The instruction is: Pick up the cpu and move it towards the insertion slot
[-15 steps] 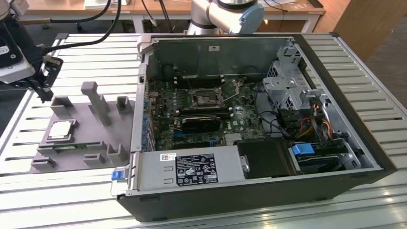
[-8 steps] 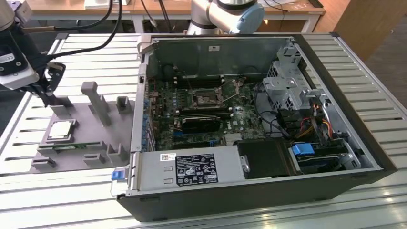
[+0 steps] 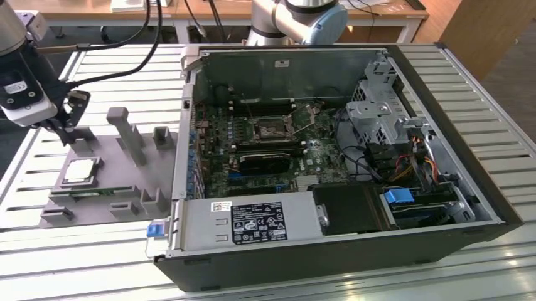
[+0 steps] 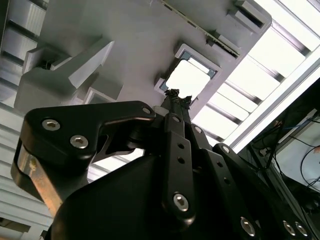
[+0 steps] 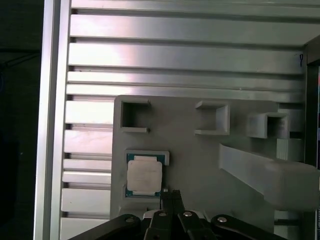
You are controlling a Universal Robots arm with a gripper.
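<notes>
Squarely seated cpu, silvery-white top, greenish rim, pocket of grey fixture

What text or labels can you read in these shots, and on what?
No text is legible.
Large white label on the grey power supply box: print too small.
Small sticker on the rear wall of the computer case: too small.
Chip top: no markings readable.

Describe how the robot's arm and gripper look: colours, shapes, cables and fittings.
The arm is a silver-grey tube with a light blue joint cap. Black cables trail from its pale grey wrist. The gripper is black: flat linkage bars studded with silver screws.
</notes>
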